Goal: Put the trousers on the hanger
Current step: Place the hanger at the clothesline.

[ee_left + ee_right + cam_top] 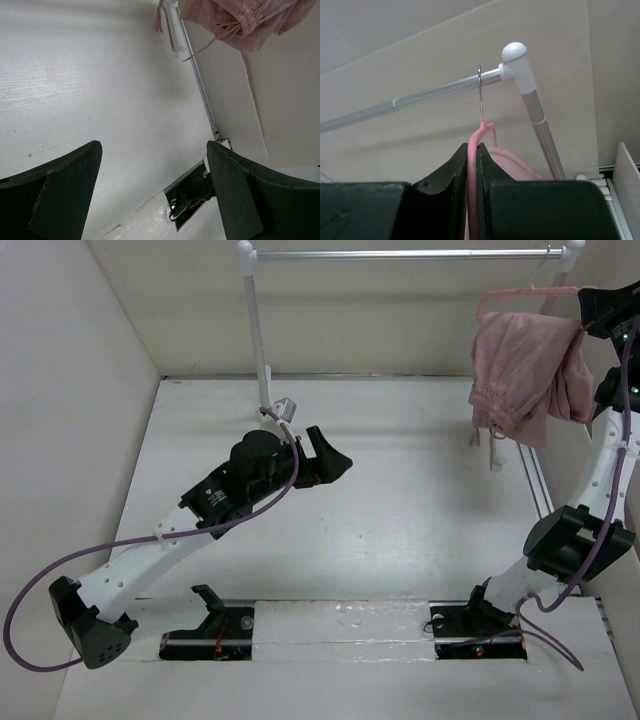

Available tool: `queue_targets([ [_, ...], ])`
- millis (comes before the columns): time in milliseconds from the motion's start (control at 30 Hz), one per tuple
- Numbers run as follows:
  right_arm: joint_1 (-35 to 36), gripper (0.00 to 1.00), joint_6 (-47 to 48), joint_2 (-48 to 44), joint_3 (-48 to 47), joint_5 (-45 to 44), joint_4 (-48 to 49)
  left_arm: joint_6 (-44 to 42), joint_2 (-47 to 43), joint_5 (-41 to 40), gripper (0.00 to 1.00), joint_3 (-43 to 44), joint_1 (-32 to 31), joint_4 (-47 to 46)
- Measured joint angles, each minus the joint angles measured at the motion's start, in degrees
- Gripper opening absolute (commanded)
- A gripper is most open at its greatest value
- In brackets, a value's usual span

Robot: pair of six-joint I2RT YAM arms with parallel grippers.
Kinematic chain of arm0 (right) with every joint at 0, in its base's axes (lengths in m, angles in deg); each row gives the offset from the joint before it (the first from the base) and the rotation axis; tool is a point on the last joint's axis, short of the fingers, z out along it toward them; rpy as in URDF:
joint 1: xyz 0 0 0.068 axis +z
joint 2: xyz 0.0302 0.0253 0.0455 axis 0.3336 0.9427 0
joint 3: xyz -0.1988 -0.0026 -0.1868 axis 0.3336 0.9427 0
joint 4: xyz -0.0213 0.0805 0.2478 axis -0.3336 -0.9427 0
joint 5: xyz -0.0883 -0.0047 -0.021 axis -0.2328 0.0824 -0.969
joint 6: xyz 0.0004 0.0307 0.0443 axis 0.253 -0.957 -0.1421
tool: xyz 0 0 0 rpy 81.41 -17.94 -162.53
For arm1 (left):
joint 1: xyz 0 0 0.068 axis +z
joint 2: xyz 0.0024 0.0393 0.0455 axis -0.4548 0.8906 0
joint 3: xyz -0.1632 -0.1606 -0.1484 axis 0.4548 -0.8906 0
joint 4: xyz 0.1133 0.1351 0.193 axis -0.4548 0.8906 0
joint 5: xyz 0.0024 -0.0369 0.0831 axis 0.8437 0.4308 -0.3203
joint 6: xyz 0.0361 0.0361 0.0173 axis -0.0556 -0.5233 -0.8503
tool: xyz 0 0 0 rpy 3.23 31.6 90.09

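The right fingers were clamped on the pink hanger, its hook over the rail. The trousers hung draped from it at the far right. The left fingers were apart above the bench.

This looks like a robotics lab test cell: plain white walls box in a white table with two cabled robot arms bolted at its near edge and a garment rail behind.
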Motion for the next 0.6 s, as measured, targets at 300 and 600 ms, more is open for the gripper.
queue_targets([
  [300,0.3,0.00,5.5,-5.6,8.0,-4.2,1.4,0.7,0.0,0.0,0.81,-0.4,0.0,-0.2],
  [600,1.6,0.64,10.8,-8.6,12.0,-8.3,0.3,1.1,0.0,0.0,0.81,-1.7,0.0,-0.1],
])
